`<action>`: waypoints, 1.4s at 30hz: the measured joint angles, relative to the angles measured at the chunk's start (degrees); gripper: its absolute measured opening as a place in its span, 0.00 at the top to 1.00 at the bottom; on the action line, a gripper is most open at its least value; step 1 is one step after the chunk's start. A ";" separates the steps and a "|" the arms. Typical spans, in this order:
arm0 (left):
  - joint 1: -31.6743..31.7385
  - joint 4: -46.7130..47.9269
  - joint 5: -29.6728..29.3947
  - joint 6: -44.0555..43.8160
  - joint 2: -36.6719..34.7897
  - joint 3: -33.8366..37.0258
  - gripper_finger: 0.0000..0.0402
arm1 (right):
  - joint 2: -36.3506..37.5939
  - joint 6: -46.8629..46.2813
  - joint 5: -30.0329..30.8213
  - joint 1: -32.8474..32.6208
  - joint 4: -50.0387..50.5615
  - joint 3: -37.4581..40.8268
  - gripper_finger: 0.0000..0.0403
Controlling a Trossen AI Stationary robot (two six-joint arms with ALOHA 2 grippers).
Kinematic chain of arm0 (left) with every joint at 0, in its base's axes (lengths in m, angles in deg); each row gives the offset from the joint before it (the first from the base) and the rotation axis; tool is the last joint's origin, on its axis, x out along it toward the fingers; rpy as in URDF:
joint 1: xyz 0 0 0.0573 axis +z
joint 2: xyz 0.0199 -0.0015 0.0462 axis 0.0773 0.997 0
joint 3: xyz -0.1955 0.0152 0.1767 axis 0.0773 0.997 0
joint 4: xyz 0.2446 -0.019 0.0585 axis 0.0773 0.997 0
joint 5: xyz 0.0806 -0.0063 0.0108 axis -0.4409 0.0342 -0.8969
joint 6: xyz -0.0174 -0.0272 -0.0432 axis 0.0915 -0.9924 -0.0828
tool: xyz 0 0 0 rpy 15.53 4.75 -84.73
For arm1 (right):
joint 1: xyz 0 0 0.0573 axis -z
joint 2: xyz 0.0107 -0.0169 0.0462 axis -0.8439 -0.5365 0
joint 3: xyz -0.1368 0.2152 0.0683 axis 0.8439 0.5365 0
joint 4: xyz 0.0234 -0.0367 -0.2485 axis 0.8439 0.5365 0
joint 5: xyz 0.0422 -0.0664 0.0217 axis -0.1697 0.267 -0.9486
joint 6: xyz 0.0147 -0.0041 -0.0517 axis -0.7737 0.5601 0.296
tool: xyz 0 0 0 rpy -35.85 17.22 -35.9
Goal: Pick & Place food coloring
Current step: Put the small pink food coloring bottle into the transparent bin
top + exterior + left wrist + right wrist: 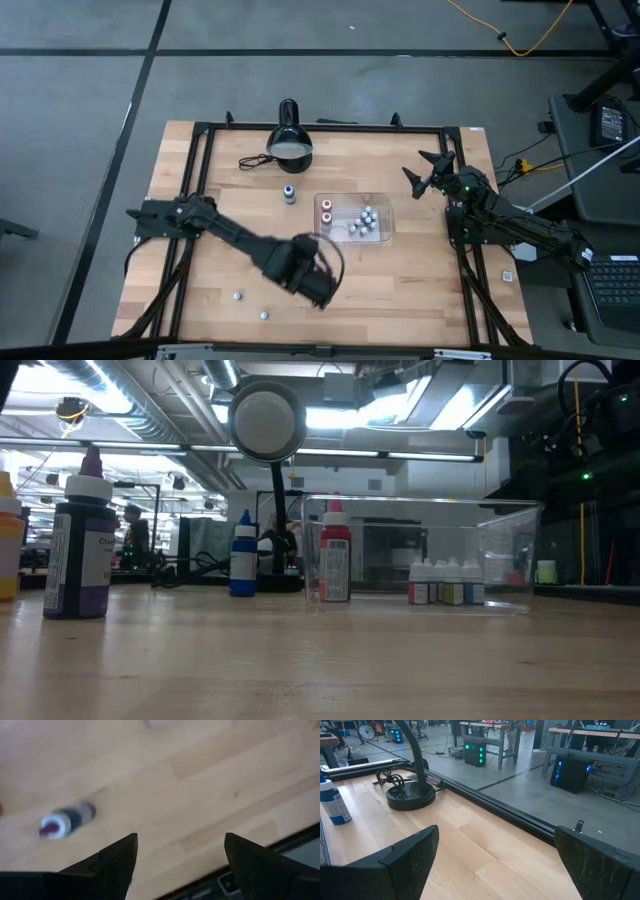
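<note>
Left gripper [322, 290] is seen over the near-centre table [420, 290], fingers spread wide, nothing held. A purple-topped bottle [66, 820] is seen below it in the wrist view. Right gripper [428, 170] is parked far right, jaws wide, empty. Several small bottles [362, 222] are in the clear tray [385, 205]; a blue-topped bottle [289, 192] stands left of it.

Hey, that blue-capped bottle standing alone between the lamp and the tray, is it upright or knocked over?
Upright. The blue-capped bottle stands on its base in the low view, cap up, on the table, outside the clear tray.
</note>
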 joint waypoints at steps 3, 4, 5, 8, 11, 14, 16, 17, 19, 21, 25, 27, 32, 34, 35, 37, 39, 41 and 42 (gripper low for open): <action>-3.43 -0.04 0.16 -2.63 0.00 1.29 0.28 | 0.00 -0.11 0.00 0.01 0.00 0.00 0.02; -4.66 -0.07 0.63 -3.53 0.00 1.70 0.28 | -0.01 -0.07 0.00 -0.01 0.00 0.00 0.02; -5.81 -0.11 1.01 -4.35 0.00 2.27 0.28 | 0.00 0.00 0.00 -0.01 -0.02 0.00 0.02; -9.25 -0.09 1.93 -6.70 0.00 4.40 0.28 | 0.00 -0.11 0.00 -0.01 -0.02 0.00 0.02; -12.32 -0.05 2.84 -7.50 0.00 6.37 0.28 | 0.00 -0.01 0.00 0.00 -0.01 0.00 0.02; -14.44 -0.42 3.50 -8.53 0.00 8.84 0.28 | 0.00 -0.08 0.00 0.00 0.00 0.00 0.02; -15.47 -0.40 4.39 -9.26 0.02 10.28 0.28 | 0.00 -0.02 0.00 0.01 -0.01 0.00 0.02; -15.94 -0.49 4.82 -9.45 0.01 11.03 0.28 | 0.00 -0.07 0.00 0.00 -0.01 0.00 0.02; -16.64 -1.97 5.78 -9.72 0.00 13.24 0.28 | 0.00 -0.07 0.00 0.01 -0.02 0.00 0.02; -17.28 -4.32 6.05 -9.77 0.11 15.29 0.29 | 0.00 -0.02 0.00 -0.01 -0.02 0.00 0.02; -17.86 -9.42 6.00 -9.08 0.06 20.18 0.29 | 0.00 -0.01 0.00 -0.01 -0.02 0.00 0.02; -17.79 -11.83 5.88 -8.92 0.07 22.68 0.29 | 0.00 -0.08 0.00 0.00 0.00 0.00 0.02; -17.23 -15.60 6.09 -6.64 0.07 27.41 0.29 | -0.01 -0.10 0.00 0.00 -0.01 0.00 0.02; -17.02 -16.36 6.48 -5.85 0.09 28.82 0.29 | -0.01 -0.04 0.00 -0.01 0.00 0.00 0.02; -16.81 -16.99 6.90 -5.38 0.06 29.62 0.29 | -0.01 -0.01 0.00 -0.01 -0.01 0.00 0.02; -16.54 -19.33 8.00 -4.65 0.06 31.16 0.29 | 0.00 -0.11 0.00 -0.01 0.00 0.00 0.02; -16.49 -20.10 8.86 -4.26 0.13 31.73 0.29 | 0.00 -0.02 0.00 0.01 -0.01 0.00 0.02; -16.54 -20.71 8.91 -4.26 0.17 32.07 0.29 | 0.00 -0.03 0.00 0.01 -0.02 0.00 0.02; -16.54 -20.96 8.85 -4.25 0.31 32.16 0.29 | 0.00 -0.08 0.00 0.01 -0.01 0.00 0.02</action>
